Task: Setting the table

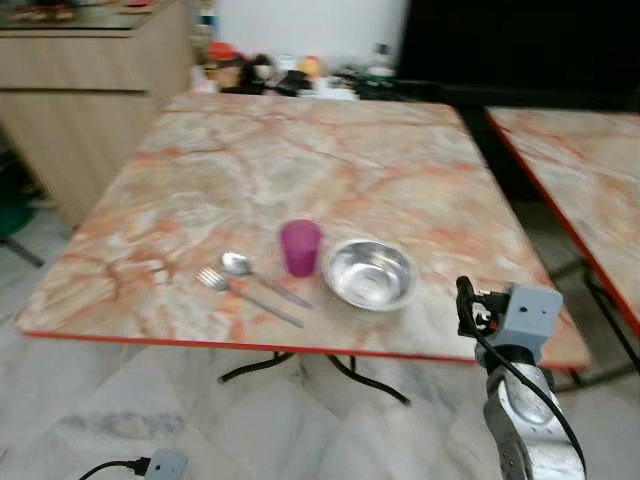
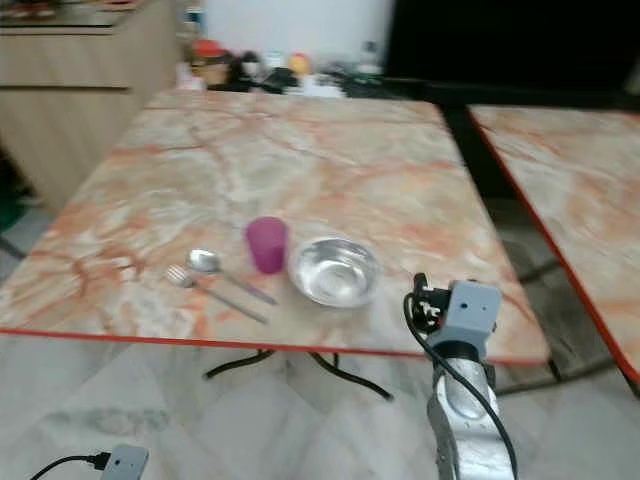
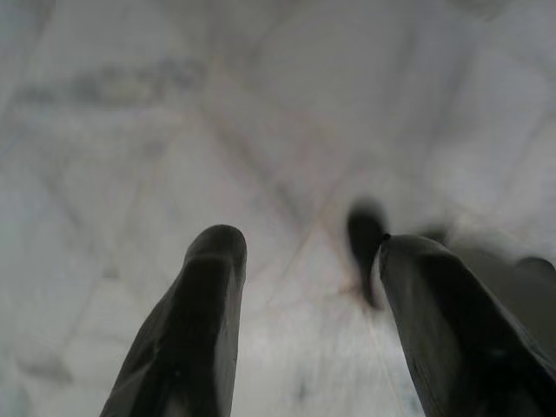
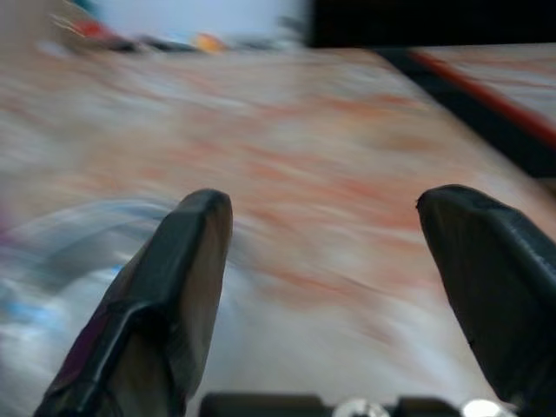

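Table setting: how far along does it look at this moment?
One place looks laid near the table's front edge: fork, spoon, pink cup and steel bowl side by side. Nothing is held: the right hand is open at the table's edge beside the bowl, the left hand open over the floor. Any further places remain unset.

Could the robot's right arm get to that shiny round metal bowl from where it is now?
Probably yes: the right gripper, fingers open, hangs at the marble table's near edge beside the shiny metal bowl, nothing between them.

Fork point(image 1: 247, 296), spoon point(image 1: 261, 277), purple cup point(image 1: 300, 247), steel bowl point(image 1: 370, 274) lie side by side.
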